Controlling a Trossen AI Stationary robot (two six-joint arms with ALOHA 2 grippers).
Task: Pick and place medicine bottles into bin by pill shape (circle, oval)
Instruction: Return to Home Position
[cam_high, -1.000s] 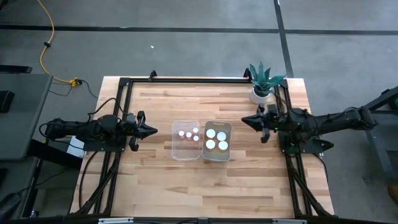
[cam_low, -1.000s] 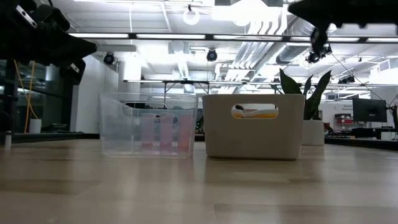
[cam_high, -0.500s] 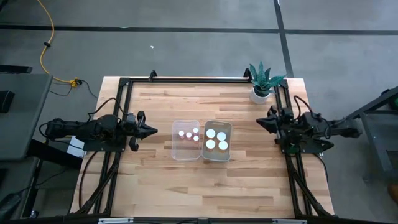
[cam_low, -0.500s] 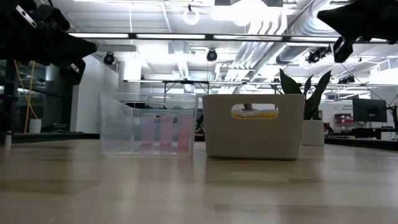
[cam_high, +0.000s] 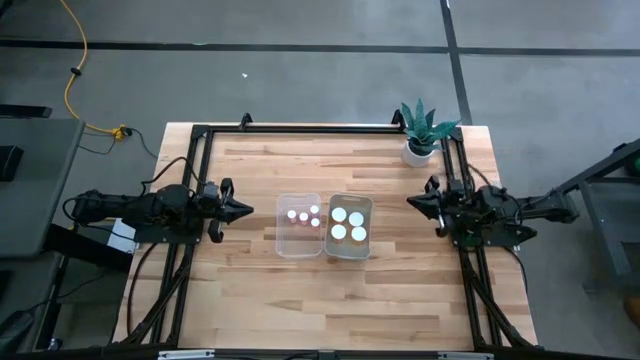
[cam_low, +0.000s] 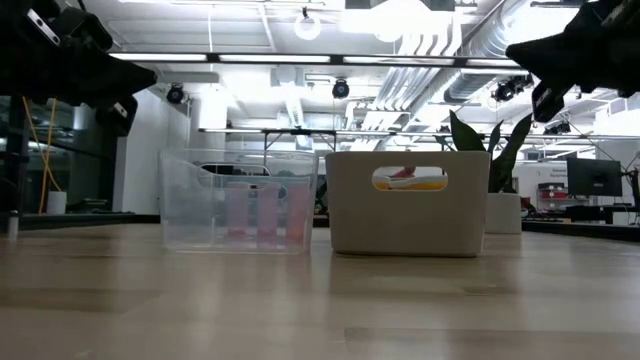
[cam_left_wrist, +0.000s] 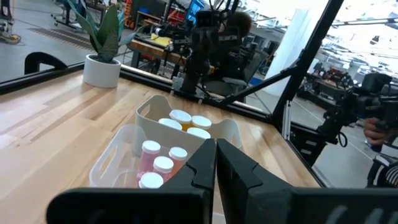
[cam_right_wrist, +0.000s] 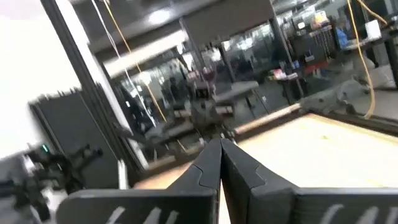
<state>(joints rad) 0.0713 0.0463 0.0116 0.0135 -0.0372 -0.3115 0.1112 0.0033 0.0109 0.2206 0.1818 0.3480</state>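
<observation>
Several medicine bottles with small white caps (cam_high: 302, 215) stand in a clear bin (cam_high: 299, 226) at the table's middle; they also show in the left wrist view (cam_left_wrist: 161, 165). Several with larger caps (cam_high: 348, 223) stand in the white bin (cam_high: 350, 227) beside it, seen too in the left wrist view (cam_left_wrist: 186, 120). My left gripper (cam_high: 250, 209) hovers shut and empty left of the clear bin. My right gripper (cam_high: 411, 201) hovers shut and empty right of the white bin, near the right frame.
A potted plant in a white pot (cam_high: 420, 150) stands at the far right corner. A black frame (cam_high: 300, 128) runs along the table's far and side edges. Bare wood (cam_high: 330, 300) lies on the near side of the bins.
My right arm has drawn back toward the table's right edge, folding in, then eased slightly back toward the white bin. Its gripper stays shut and empty. The bottles and bins have not moved.
</observation>
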